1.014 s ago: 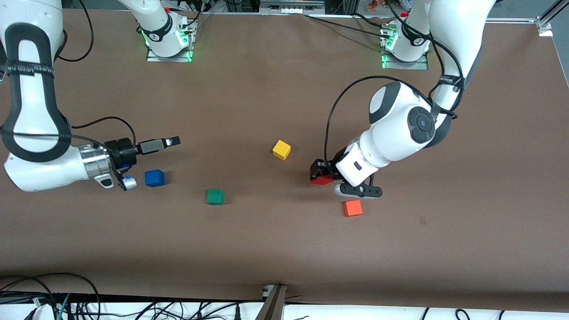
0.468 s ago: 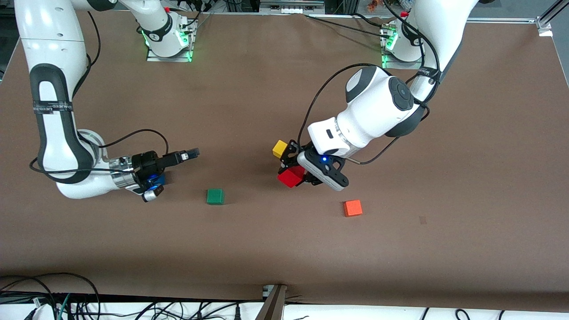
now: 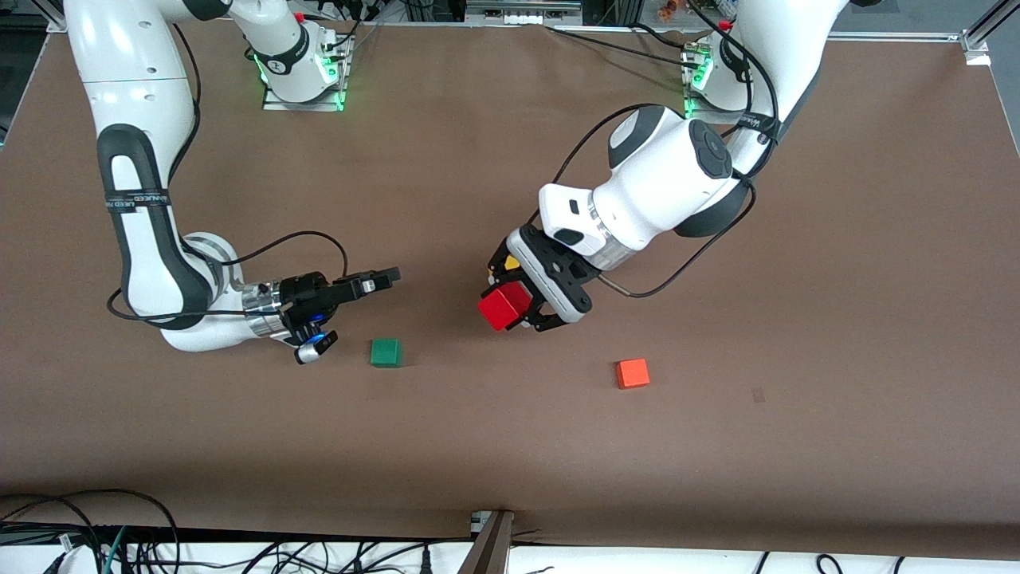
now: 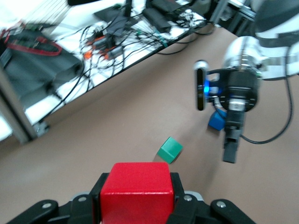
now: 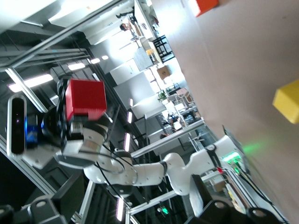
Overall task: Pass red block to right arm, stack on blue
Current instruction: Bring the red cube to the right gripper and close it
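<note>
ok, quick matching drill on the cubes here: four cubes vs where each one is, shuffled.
1. red block
2. blue cube
3. orange cube
4. yellow cube

A. partly covered by the left gripper in the front view
B. held off the table in the left gripper
C. on the table under the right arm's wrist, near the right gripper
D. alone on the table, toward the left arm's end

Pairs: 1-B, 2-C, 3-D, 4-A

A green cube (image 3: 386, 352) and an orange cube (image 3: 633, 373) lie well apart on the brown counter (image 3: 837, 319), the orange one toward the left arm's end, and a yellow cube (image 5: 287, 101) lies farther from the front camera between them.
</note>
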Robot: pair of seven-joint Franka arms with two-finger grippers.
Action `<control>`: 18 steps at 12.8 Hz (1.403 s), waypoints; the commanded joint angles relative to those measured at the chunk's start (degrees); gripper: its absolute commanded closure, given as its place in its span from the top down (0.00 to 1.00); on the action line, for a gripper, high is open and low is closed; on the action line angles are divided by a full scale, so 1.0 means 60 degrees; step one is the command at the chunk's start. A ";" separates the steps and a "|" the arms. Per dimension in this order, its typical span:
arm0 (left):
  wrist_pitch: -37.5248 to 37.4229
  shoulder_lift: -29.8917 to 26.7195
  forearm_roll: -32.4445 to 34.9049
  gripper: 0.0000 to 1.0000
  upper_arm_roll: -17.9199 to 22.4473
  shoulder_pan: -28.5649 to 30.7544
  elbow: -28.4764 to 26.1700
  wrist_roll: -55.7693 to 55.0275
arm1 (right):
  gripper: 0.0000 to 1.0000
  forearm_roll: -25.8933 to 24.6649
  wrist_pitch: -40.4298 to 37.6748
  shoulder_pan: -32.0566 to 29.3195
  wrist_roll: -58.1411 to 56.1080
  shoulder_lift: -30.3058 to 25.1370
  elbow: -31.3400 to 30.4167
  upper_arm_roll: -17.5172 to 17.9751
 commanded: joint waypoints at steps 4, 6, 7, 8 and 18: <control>0.0686 0.0380 -0.1318 0.01 -0.1198 0.0250 0.0603 0.3797 | 1.00 0.1601 0.0747 0.0540 0.0810 -0.0301 -0.0086 0.0006; 0.0896 0.0541 -0.1774 0.00 -0.1388 0.0250 0.0602 0.4503 | 1.00 0.1970 0.0864 0.0585 0.1149 -0.0535 -0.0057 0.0036; 0.0910 0.0556 -0.1834 0.00 -0.1461 0.0323 0.0573 0.4868 | 1.00 0.1985 0.0807 0.0585 0.1150 -0.0536 -0.0057 0.0065; 0.0911 0.0585 -0.2153 0.00 -0.1534 0.0352 0.0500 0.5322 | 1.00 0.2014 0.0719 0.0556 0.1150 -0.0551 -0.0057 0.0080; 0.2066 0.0893 -0.6504 0.00 -0.1579 0.0060 0.0514 0.8578 | 1.00 0.3081 0.0659 0.0511 -0.0300 -0.0551 -0.0057 0.0080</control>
